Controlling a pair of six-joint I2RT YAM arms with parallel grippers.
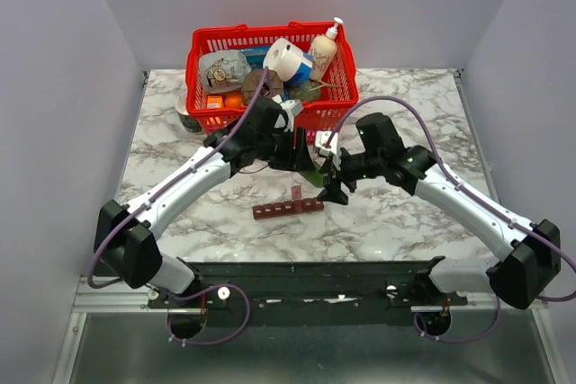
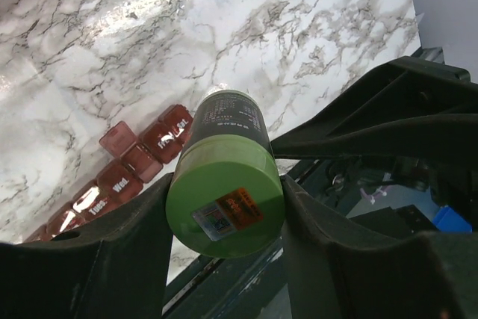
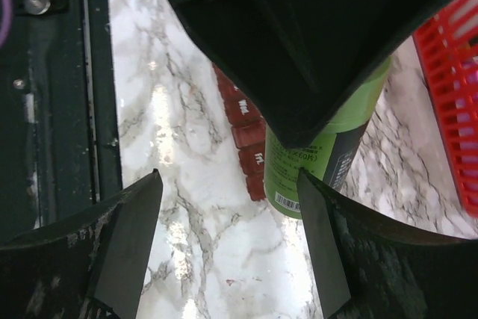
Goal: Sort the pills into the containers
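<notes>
My left gripper (image 1: 304,161) is shut on the small green cylindrical bottle (image 2: 224,177), held tilted above the table with its flat end toward the wrist camera. The dark red pill organizer (image 1: 287,209) lies on the marble just below it, one lid standing open (image 1: 297,193); its day-labelled compartments show in the left wrist view (image 2: 127,169). My right gripper (image 3: 228,244) is open and empty, close beside the bottle (image 3: 321,162) and over the end of the organizer (image 3: 246,136). No loose pills are visible.
A big red mesh basket (image 1: 200,69) full of groceries stands at the back of the table; its wall shows in the right wrist view (image 3: 452,87). A roll of tape (image 1: 187,119) lies at its left. A dark rail (image 1: 315,278) runs along the near edge.
</notes>
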